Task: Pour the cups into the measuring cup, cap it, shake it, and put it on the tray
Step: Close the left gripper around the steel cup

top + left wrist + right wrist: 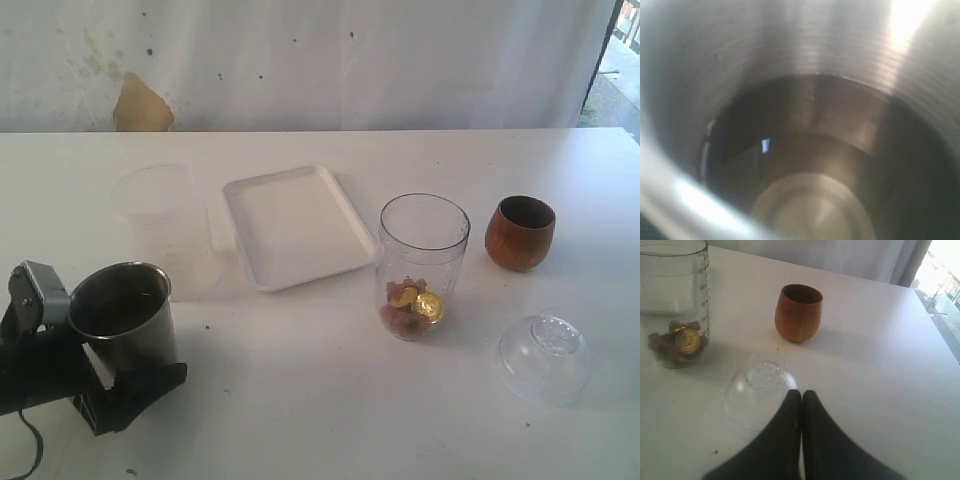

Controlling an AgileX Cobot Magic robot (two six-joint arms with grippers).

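Exterior: left hand [130, 385] front-left, jaws wide around the steel tumbler [122, 310], which stands upright on the desk [300, 400]. Can't tell if the pads touch it. Measuring cup [423, 265] sits mid-desk just right of the tray [297, 225], sweets in its bottom. Wooden cup [520, 232] and dome lid [545, 358] lie further right.
Left wrist: only the tumbler's bore, clear liquid in it.
Right wrist: right hand [801, 402] pinched closed, holding nothing, tips well short of the lid.
Risks: slick lid skates off if nudged. Tall measuring cup tips if capped off-centre.
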